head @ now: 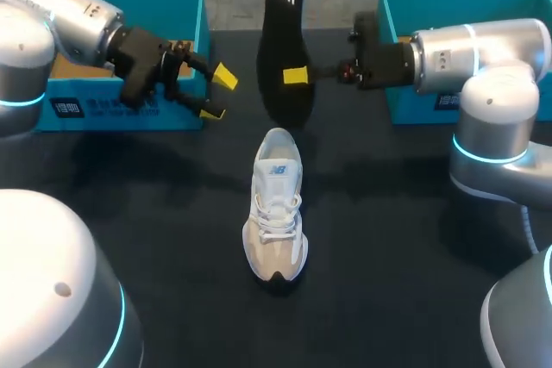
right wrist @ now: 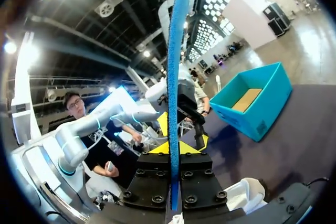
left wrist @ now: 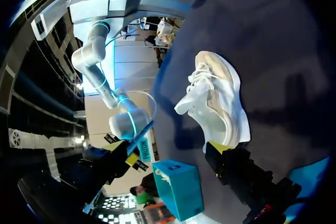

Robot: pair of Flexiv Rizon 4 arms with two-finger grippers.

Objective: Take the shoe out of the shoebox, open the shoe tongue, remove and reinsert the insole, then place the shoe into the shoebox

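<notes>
Surface (head: 388, 239): dark cloth, carrying everything below.

Left shoebox (head: 185, 15): teal, open top, at the far left edge of the surface. Brown cardboard shows inside it in the right wrist view.

Right shoebox (head: 466, 2): teal, open top, at the far right, partly behind your right arm.

Shoe (head: 278, 204): white and beige, out of both boxes. It stands upright on its sole mid-surface, with the toe toward the robot and the heel toward the far side. It is laced and nothing touches it.

Insole (head: 283, 40): black on top, blue along the edge (seen edge-on in the right wrist view). It is out of the shoe and held between the two boxes, beyond the shoe's heel. I cannot tell whether its lower end meets the surface.

Right claw (head: 297, 75): comes in from the right and is clamped on the insole. One yellow tip lies against the black face, and the right wrist view shows the fingers pressing from both sides.

Left claw (head: 218, 94): fingers spread apart with nothing between them. It hangs in front of the left shoebox, to the left of the insole and apart from it.
</notes>
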